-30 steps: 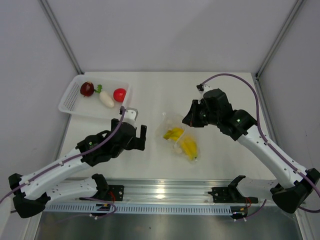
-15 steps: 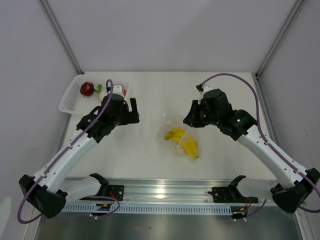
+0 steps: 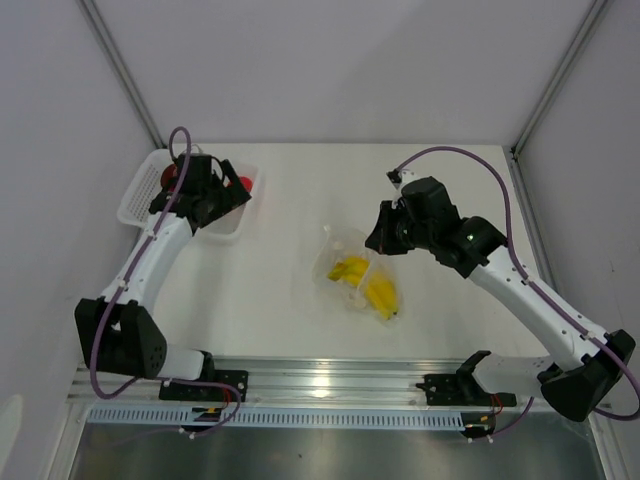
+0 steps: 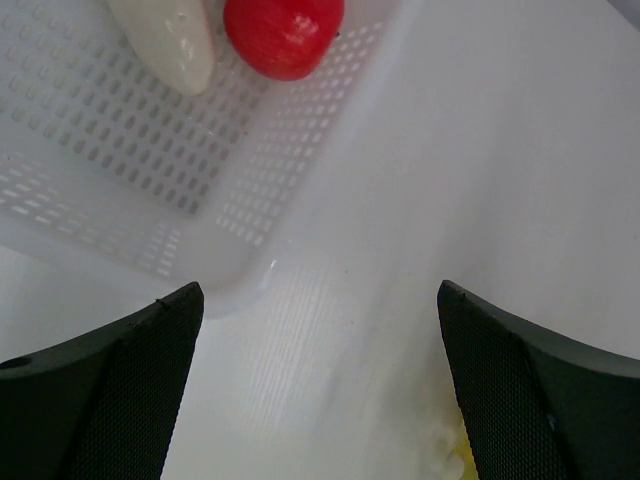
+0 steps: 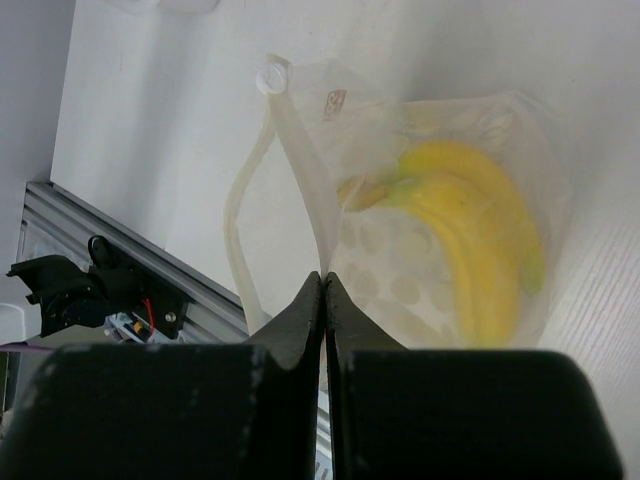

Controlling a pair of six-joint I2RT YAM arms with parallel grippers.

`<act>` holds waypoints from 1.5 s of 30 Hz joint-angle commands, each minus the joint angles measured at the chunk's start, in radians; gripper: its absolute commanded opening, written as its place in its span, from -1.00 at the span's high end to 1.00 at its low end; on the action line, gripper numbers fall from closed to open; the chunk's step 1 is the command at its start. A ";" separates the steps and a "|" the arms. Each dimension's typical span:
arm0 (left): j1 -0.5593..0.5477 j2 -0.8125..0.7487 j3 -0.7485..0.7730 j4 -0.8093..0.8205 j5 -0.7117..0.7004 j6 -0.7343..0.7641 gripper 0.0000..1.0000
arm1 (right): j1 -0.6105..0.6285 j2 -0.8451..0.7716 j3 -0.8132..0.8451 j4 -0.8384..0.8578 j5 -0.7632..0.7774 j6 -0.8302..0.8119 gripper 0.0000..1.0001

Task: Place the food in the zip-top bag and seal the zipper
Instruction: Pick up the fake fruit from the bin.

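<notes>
The bag (image 3: 350,262) lies on the bench (image 3: 280,300) at mid-table, with the banana (image 3: 379,296) already inside it; the right end effector (image 5: 323,280), at the bag's far-right corner, is pressed together on the bag's upper lip, pinching the zipper (image 5: 298,170) strip so that the mouth gapes toward the left. Farther back and well to the left of the bag sits the basket (image 4: 120,150); the left end effector (image 4: 318,300) hovers over the basket's corner nearest the bag, its fingers spread wide and holding nothing. Beyond that corner, inside the basket, the apple (image 4: 283,30) and the radish (image 4: 165,40) lie just beside each other; a dark fruit (image 3: 168,173) shows only partly behind the arm, on the side of the basket away from the bag.

The step in hand appears to be fetching the next piece. The apple is the closest to the bag, so it seems the natural pick; the left end effector would do well to move farther over the basket, centre on the apple, and come down straight so that one finger slips between apple and radish without nudging either; a round toy may roll, so the fingers should meet across its widest part. The right pinch should hold steady and lifted, since a sagging lip would close the mouth.
</notes>
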 commanded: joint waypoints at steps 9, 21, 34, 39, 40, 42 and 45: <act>0.116 0.412 0.282 0.060 0.009 -0.224 -0.91 | -0.060 0.055 0.031 0.010 -0.030 -0.075 1.00; 0.138 0.698 0.527 0.015 0.017 -0.445 -0.95 | -0.158 0.083 0.002 0.033 -0.098 -0.128 1.00; 0.144 0.780 0.546 0.004 0.017 -0.577 -0.99 | -0.216 0.100 -0.031 0.073 -0.155 -0.137 1.00; 0.178 0.816 0.569 -0.036 0.007 -0.620 -0.99 | -0.222 0.095 -0.035 0.079 -0.158 -0.135 1.00; 0.178 0.822 0.569 -0.033 0.009 -0.627 -0.99 | -0.222 0.092 -0.035 0.079 -0.158 -0.137 1.00; 0.179 0.831 0.573 -0.039 0.006 -0.639 -0.99 | -0.227 0.088 -0.038 0.079 -0.158 -0.135 1.00; 0.181 0.840 0.576 -0.034 0.000 -0.649 -0.99 | -0.227 0.086 -0.041 0.075 -0.156 -0.137 1.00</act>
